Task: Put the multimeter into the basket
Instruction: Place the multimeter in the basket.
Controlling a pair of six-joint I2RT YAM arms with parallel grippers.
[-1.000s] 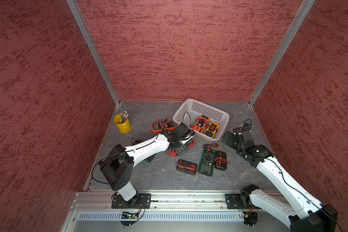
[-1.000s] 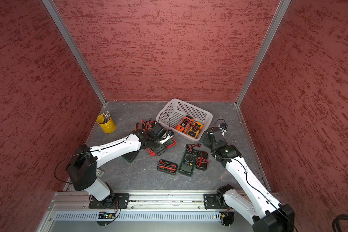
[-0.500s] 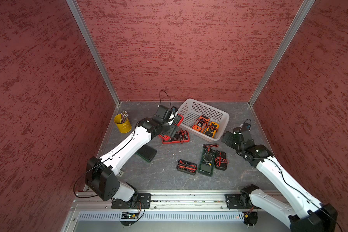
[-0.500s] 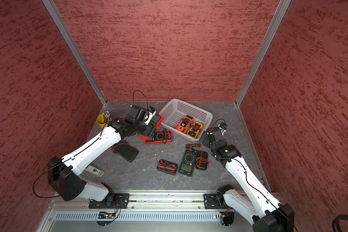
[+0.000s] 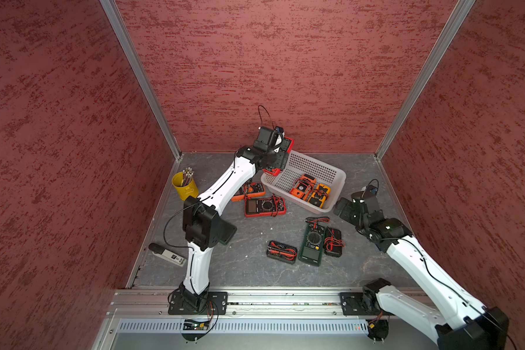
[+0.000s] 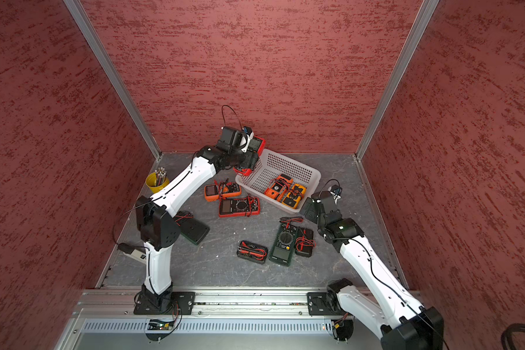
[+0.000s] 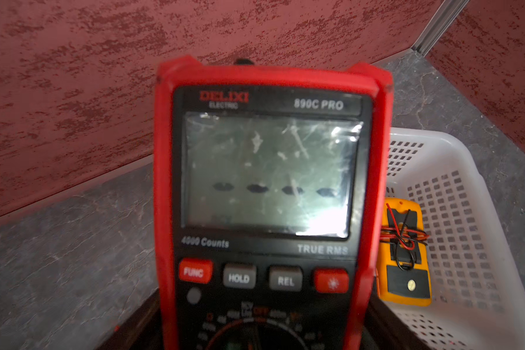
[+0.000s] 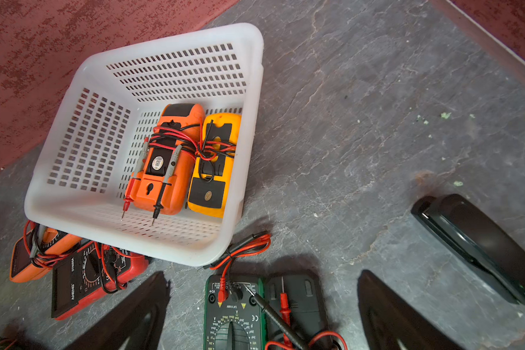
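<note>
My left gripper [image 5: 275, 158] is shut on a red multimeter [image 7: 270, 169] and holds it up in the air, upright, over the far left corner of the white basket [image 5: 340, 179]. In both top views only its red top [image 6: 257, 145] and bottom end [image 6: 243, 171] show past the wrist. The basket [image 8: 250, 91] has an orange multimeter [image 8: 164, 169] and a yellow one [image 8: 214, 169] lying face down inside. My right gripper [image 8: 261, 303] is open and empty, raised beside the basket's near right corner, above a green multimeter [image 8: 234, 318].
On the table lie a red multimeter [image 5: 264, 206], an orange one [image 5: 252, 191], the green one [image 5: 311, 241] and black cases [image 5: 281, 251] with leads. A yellow cup [image 5: 184, 186] of pencils stands far left. A black device [image 8: 479, 242] lies by the right gripper.
My left arm has raised the red multimeter off the table and carried it back, up over the basket's far left corner. The right arm has stayed put.
</note>
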